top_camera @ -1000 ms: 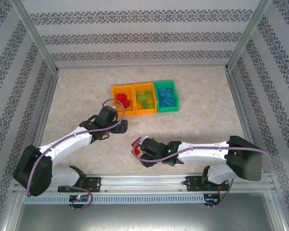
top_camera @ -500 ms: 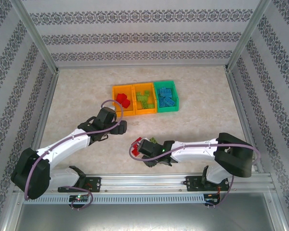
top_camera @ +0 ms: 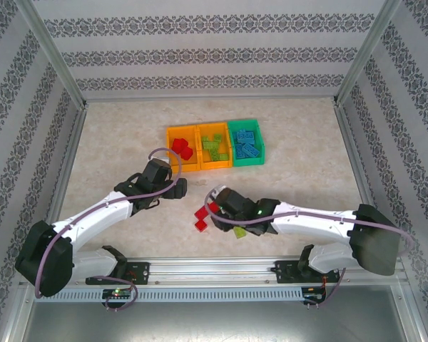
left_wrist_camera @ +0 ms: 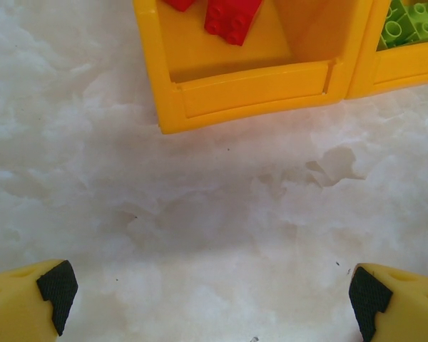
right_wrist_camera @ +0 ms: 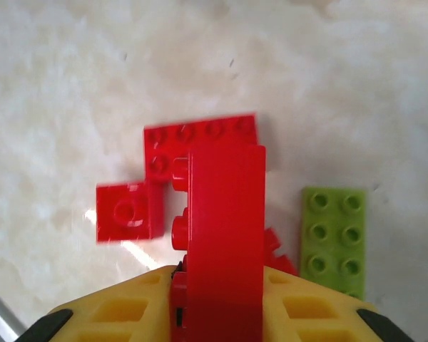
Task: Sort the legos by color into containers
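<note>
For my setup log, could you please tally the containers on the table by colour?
Orange containers: 2
Green container: 1
Total: 3

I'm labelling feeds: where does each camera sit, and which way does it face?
Top external: above, behind the bases, looking down on the table, both arms.
Left wrist: faces the left orange bin; open left pincer at bottom.
Right wrist: looks down; right pincer grips a red brick near a lime brick.
Shared: top external and left wrist show that orange bin.
</note>
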Robot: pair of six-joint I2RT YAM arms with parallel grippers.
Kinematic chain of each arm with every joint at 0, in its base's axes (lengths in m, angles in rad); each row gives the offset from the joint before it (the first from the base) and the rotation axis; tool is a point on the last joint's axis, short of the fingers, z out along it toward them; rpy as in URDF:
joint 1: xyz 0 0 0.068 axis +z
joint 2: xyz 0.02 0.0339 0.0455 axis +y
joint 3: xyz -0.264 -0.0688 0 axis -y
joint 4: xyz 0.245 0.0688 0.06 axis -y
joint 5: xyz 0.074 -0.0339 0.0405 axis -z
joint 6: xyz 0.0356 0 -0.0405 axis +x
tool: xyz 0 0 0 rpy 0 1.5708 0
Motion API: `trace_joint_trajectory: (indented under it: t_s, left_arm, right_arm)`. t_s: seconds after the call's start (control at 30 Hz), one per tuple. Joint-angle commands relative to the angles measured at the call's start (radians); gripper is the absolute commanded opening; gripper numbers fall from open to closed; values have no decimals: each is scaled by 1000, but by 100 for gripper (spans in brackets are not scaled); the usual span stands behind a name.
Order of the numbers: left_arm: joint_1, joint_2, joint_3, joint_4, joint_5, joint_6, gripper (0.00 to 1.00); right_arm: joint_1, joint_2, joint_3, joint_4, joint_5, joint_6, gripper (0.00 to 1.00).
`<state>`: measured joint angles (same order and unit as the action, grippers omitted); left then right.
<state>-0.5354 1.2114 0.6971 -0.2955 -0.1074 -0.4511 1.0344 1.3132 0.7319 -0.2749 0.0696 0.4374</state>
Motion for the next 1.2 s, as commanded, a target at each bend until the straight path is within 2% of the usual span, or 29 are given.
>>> trace_joint_trajectory:
  t_s: [0.0,0.13,0.27,0.47,0.63,0.8,0.93,1.0,1.17]
  left_arm:
    - [8,-35,-19,-4,-34,-11,100]
    - [7,-66,-46,7,-33,-15,100]
    - [8,-91,-75,22,6,8,100]
    - [0,-108,-108,44,78,41,100]
    - [-29,-112,-126,72,109,59,100]
    - [-65,-78,-124,111,148,78,100]
    - [-96,-34,-106,130,185,103,100]
    - [-119,-4,-90,124,186,122,100]
    - [-170,66,-49,110,183,157,100]
  right_arm:
    - [-83,-12,60,86,-117,-41,29]
    - [-204,62,159,147,-233,-66,28]
    - [-312,206,313,215,-377,-31,28]
    - [-377,496,640,143,-463,5,29]
    - [-436,685,804,154,-523,111,28]
    - [-449,800,922,148,-547,136,34]
    - [-450,852,976,132,-553,150,46]
    - [-449,855,974,140,-551,162,53]
    - [-442,762,888,207,-518,170,63]
